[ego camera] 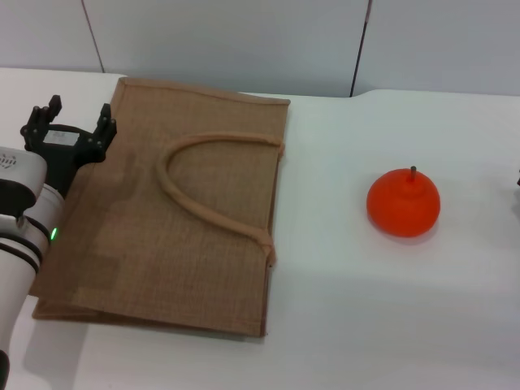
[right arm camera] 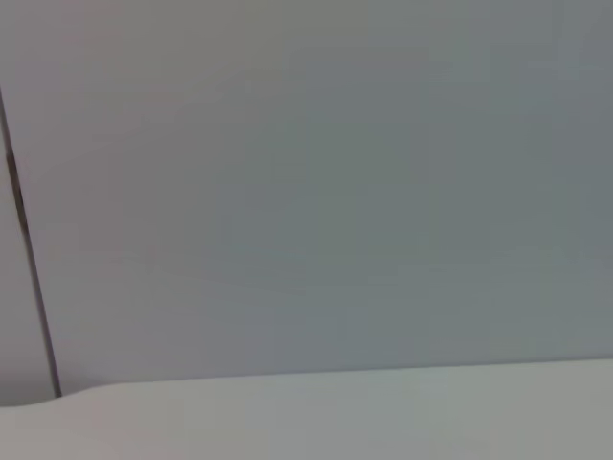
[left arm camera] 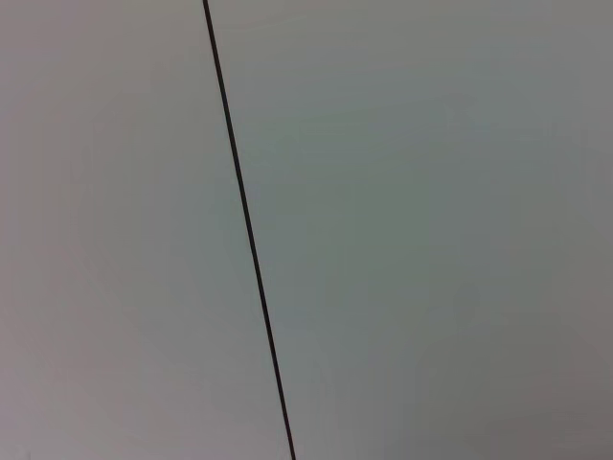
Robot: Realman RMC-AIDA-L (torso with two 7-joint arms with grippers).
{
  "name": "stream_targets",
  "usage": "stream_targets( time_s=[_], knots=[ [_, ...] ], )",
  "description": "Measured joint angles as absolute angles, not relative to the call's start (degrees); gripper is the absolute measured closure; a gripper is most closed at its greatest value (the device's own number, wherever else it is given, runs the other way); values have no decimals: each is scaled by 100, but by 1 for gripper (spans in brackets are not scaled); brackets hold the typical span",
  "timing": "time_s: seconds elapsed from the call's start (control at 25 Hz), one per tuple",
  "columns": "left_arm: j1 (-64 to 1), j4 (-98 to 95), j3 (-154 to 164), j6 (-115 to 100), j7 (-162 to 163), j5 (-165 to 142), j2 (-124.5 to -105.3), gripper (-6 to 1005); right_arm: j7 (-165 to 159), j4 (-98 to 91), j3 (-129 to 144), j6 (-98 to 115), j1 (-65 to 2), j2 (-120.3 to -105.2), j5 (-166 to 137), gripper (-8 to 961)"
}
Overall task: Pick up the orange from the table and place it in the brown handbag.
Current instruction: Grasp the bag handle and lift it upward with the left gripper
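Head view: a smooth, squat orange point(ego camera: 403, 203), stem up, sits on the plain white tabletop point(ego camera: 390, 309), well right of the flat, coarse-woven brown handbag point(ego camera: 171, 211), whose long axis runs front to back. The left end effector point(ego camera: 69, 122), fingers spread, hovers at the bag's left edge. Wrist views: grey wall panels, with a strip of white tabletop along the bottom of the right one; the right end effector is unseen.

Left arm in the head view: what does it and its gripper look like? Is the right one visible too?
The left arm has glossy white rounded segments with black bands at the joints and a small green light on its side. The left gripper is matte black, with two blocky, notched fingers on a black base. Of the right arm only a dark sliver shows at the picture's right edge; its gripper is out of view.
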State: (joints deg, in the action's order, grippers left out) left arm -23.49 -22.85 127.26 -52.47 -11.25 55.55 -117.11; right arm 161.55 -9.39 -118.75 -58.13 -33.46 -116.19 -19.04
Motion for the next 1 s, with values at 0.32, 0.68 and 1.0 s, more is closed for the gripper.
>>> stream_targets(
  time_s=[0.32,0.68,1.0],
  knots=[
    [-2378,-2285,12726,-5247,-1125,5555,-11699,254,16172,-927,-11874,-5888,-3341,-11628,-1920,69],
    [-2403,-2285,12700,-5247,-1076,5555,-11698,261,16172,-929,-11874,-5977,-3340,-11628,-1925,70],
    [-2451,-2378,12781,-5248,-287,5469,-11658,267,16165,-932,-11873,-5925,-3333,-11620,-1924,70]
  ],
)
